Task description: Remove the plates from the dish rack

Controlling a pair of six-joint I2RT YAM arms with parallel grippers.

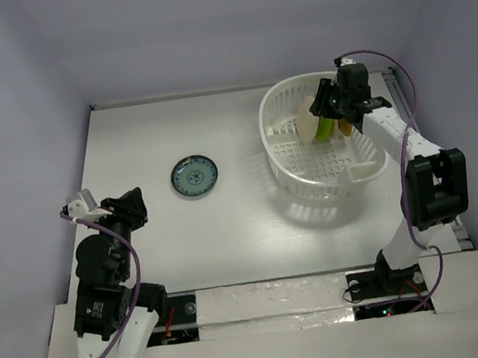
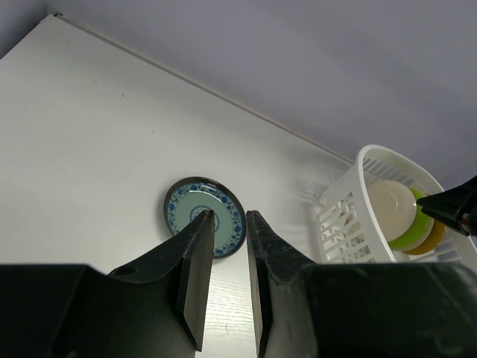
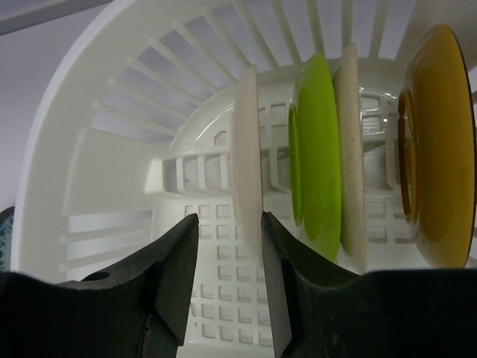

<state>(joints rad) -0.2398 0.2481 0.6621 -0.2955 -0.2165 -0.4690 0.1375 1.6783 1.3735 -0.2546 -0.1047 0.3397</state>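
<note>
The cream round plate [image 3: 247,149] stands on edge in the large white plastic slatted dish rack [image 3: 112,89]. It is first in a row with a lime green plate [image 3: 317,149], a beige plate [image 3: 349,149] and an orange-yellow plate [image 3: 440,149]. The right gripper [image 3: 229,224] straddles its rim, one finger close against it and a gap on the other side, so nothing is clamped yet.

We judge this to be the grasp. We would centre the fingers on the rim, close firmly, then lift straight up, clear of the dividers and the lime green neighbour.

A teal-patterned plate [image 1: 194,176] lies flat on the white surface [image 1: 253,221], well apart from the rack. The left gripper [image 2: 229,220] hangs short of it, narrowly parted and empty.

We find no brand, label or writing.
</note>
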